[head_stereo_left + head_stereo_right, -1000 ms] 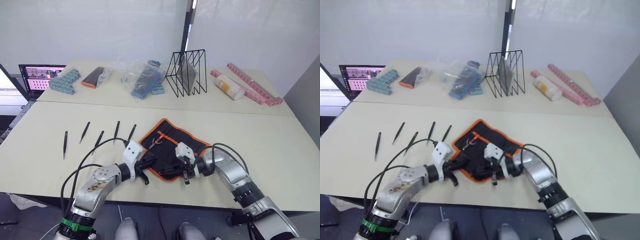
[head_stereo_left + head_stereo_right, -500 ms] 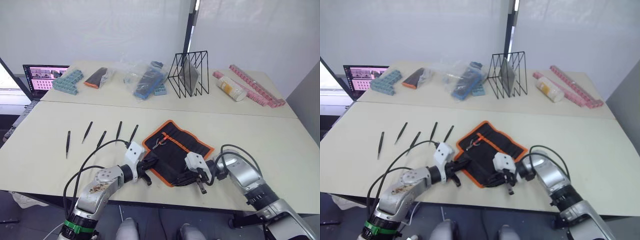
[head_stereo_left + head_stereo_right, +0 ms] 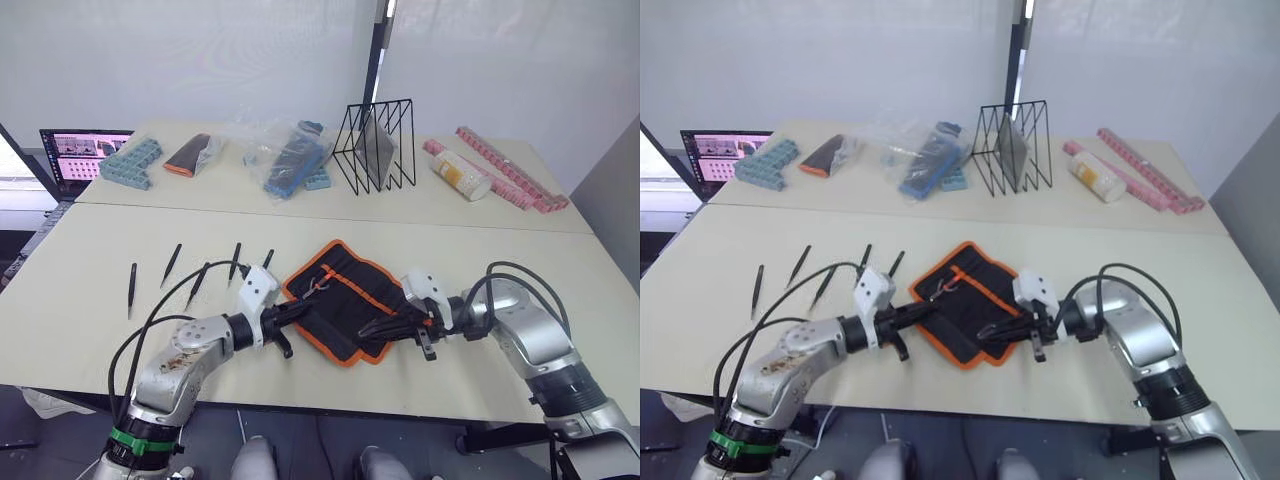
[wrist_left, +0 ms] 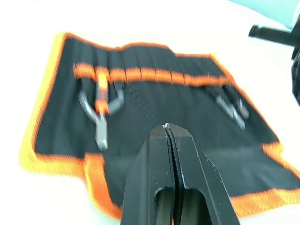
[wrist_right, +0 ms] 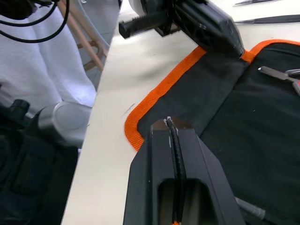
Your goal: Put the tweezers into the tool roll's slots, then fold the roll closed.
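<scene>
At the near table edge the black orange-edged fabric tool roll (image 3: 347, 297) lies open; five slim black tweezers (image 3: 198, 284) lie left, unslotted. Both grippers, left gripper (image 4: 171, 140) and right gripper (image 5: 172, 136), are clenched empty.

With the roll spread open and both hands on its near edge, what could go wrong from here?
1. The five tweezers lie loose on the table, left of the tool roll; folding now would leave them out.
2. The left hand and right hand are both shut over the fabric, so further tugging may bunch the slots.
3. A small orange-handled tool sits in the roll and could slip out.
</scene>
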